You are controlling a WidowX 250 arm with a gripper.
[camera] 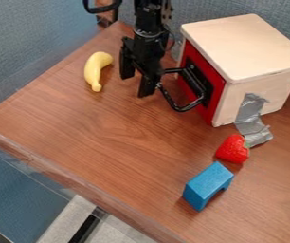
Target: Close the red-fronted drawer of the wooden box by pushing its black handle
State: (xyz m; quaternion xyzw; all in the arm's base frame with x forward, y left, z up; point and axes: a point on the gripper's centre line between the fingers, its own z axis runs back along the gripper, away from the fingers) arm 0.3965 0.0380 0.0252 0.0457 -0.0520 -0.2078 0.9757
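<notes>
The black gripper [137, 85] hangs down at the upper middle of the table, open, with a gap between its two fingers. Its right-hand finger is right by the black handle [184, 107] on the red front [201, 80] of a wooden box [246, 42]; whether they touch I cannot tell. To the left of the gripper lies a yellow banana [94, 69]. A red strawberry [233, 149] lies in front of the box, and a blue arch-shaped block [207, 184] is just below it.
Grey tape [251, 118] runs from the box's side down onto the brown wooden table [103, 137]. Blue-grey partition walls [33, 42] stand behind and to the left. The table's front edge [78, 182] slants across the lower left.
</notes>
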